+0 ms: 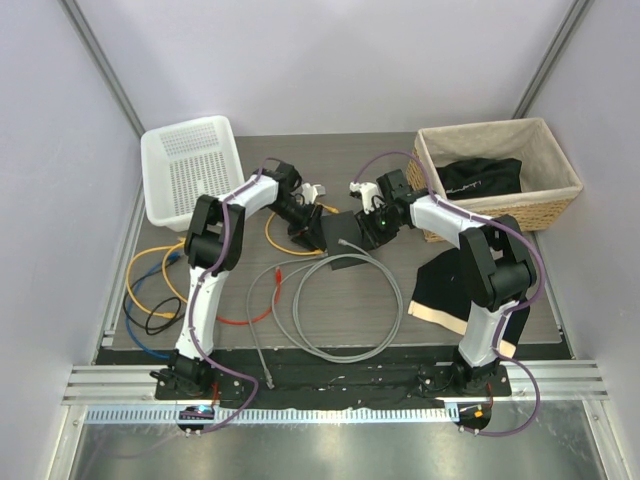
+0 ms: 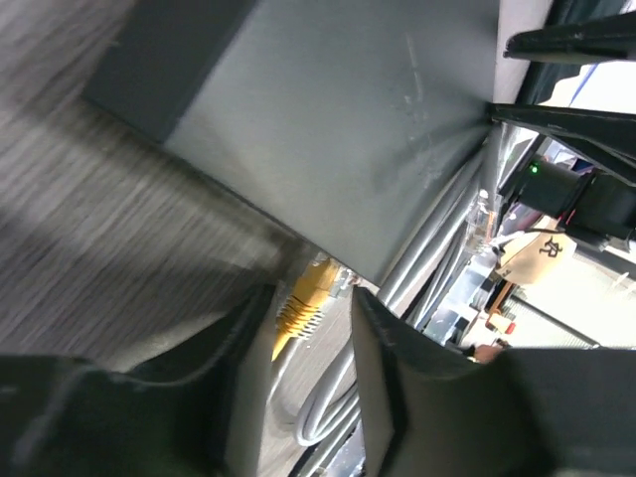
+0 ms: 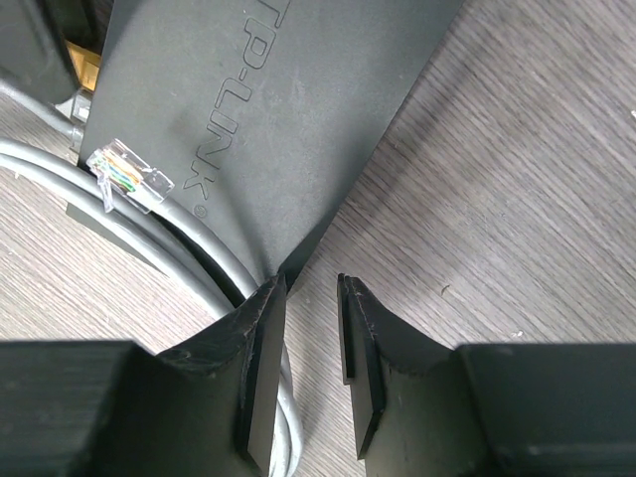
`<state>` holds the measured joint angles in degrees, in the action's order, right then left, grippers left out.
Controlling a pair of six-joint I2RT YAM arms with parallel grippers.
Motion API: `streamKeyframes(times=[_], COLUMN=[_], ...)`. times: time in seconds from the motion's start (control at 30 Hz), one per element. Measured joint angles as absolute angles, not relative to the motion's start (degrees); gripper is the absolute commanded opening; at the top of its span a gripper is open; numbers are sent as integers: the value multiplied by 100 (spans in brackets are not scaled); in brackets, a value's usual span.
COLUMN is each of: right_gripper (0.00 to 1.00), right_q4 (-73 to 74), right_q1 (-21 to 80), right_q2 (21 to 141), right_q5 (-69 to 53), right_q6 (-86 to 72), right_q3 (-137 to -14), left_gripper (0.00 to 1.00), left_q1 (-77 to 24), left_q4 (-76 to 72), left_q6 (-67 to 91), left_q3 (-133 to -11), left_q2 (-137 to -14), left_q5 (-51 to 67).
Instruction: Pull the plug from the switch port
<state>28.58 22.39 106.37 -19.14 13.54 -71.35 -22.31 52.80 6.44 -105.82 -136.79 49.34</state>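
Matte-black flat plastic switch (image 1: 338, 232) at frame centre, between both arms. Yellow ribbed plug (image 2: 306, 298) seated in its edge socket. Left gripper (image 2: 311, 303) straddles it, jaws part-open, slight gaps either side, likely lining up pull. Right gripper (image 3: 311, 288) narrow, empty, one finger against switch corner, probably bracing box. Smooth grey round cable (image 3: 149, 248) runs beside switch on wood-grain table (image 3: 517, 199).

The left arm (image 1: 215, 235) and right arm (image 1: 478, 250) meet at the black switch (image 1: 336, 232), with a grey cable (image 1: 340, 355) looped in front of it. A white perforated basket (image 1: 190, 170) stands rear left and a lined wicker basket (image 1: 540, 212) rear right.
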Motion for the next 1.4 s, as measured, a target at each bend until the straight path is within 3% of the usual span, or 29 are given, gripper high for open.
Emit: streamKeyframes(times=[0.33, 0.4, 0.5, 0.7, 1.07, 1.4], right_gripper=[35, 35, 35, 34, 37, 37], right_q4=[2917, 2963, 2995, 3070, 3500, 3564], right_q1=[2329, 2351, 2351, 2353, 2351, 2290], right_q2=[10665, 10676, 10687, 10718, 11010, 11107], right_q5=[-1907, -1872, -1852, -1828, -1820, -1968], right_q6=[1321, 1317, 1315, 1315, 1109, 1007], right_q3=[-7179, -7212, -7236, -7299, -7743, -7817], left_gripper=[0, 0, 43, 58, 52, 47], left_q1=[-2331, -2379, -2383, -2322, -2261, -2290], left_q4=[5240, 5225, 5229, 5076, 5046, 4213], left_q6=[786, 790, 753, 917, 1133, 1149], left_q3=[-10560, -10562, -10567, -10442, -10602, -9977], left_q2=[-13701, -13701, -13701, -13587, -13819, -13552], left_q5=[4768, 4768, 4777, 4980, 5428, 5564])
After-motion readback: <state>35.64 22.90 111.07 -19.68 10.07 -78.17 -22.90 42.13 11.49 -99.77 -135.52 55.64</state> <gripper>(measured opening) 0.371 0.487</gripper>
